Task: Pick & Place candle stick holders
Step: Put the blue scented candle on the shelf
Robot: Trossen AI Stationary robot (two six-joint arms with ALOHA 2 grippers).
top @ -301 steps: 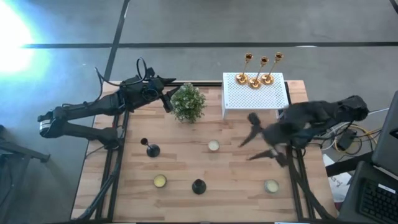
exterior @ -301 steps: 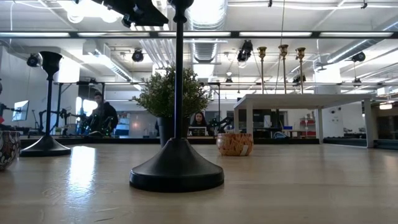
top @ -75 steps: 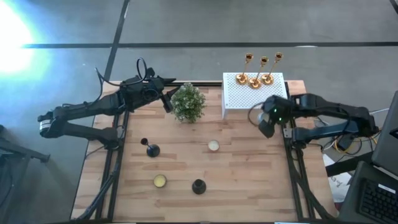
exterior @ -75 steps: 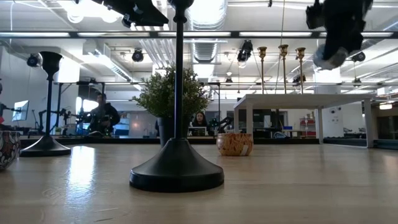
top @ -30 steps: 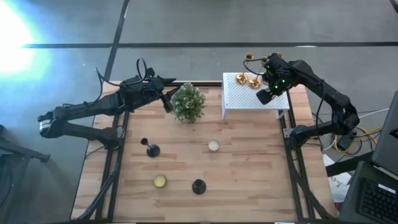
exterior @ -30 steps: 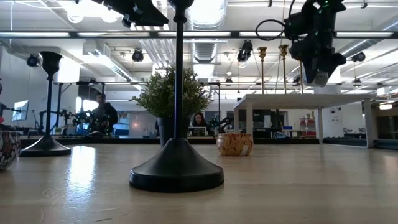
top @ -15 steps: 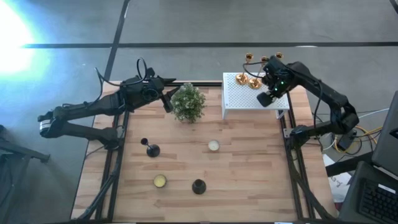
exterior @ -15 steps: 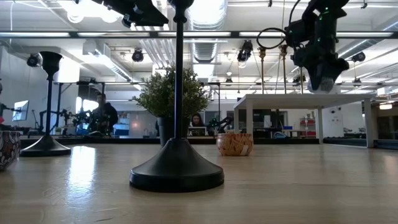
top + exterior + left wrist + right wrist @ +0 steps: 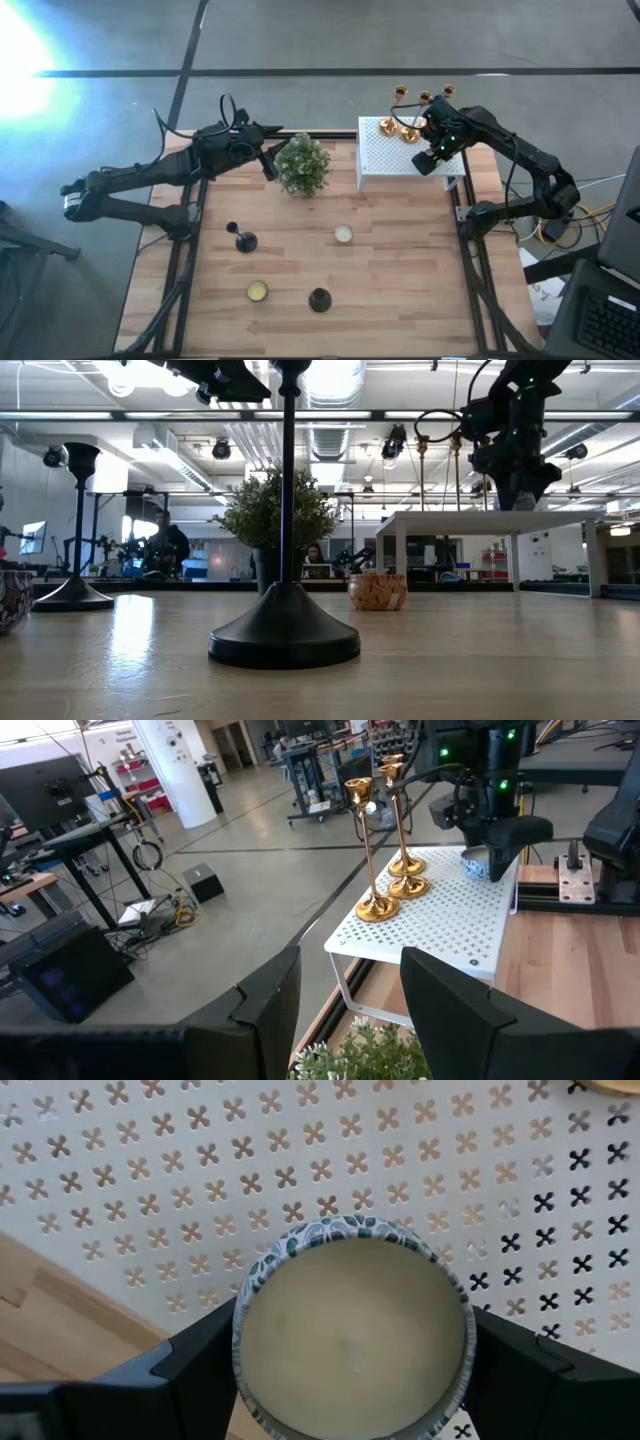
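Wooden table (image 9: 390, 270) filling the middle of the high view, white perforated box (image 9: 400, 160) at upper right. On it, three gold candle stick holders (image 9: 408, 130), upright, long axes vertical: stiff, slick, top-heavy, so grip low on the stem. Right gripper (image 9: 350, 1355) over the box, fingers opening around a small candle (image 9: 352, 1330). Left gripper (image 9: 350, 995) waits upper left, fingers apart, empty.

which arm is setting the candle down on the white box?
Right. Its gripper is opening around the candle on the white perforated box, beside the gold candle stick holders. The left gripper waits open to the left of the plant, holding nothing.
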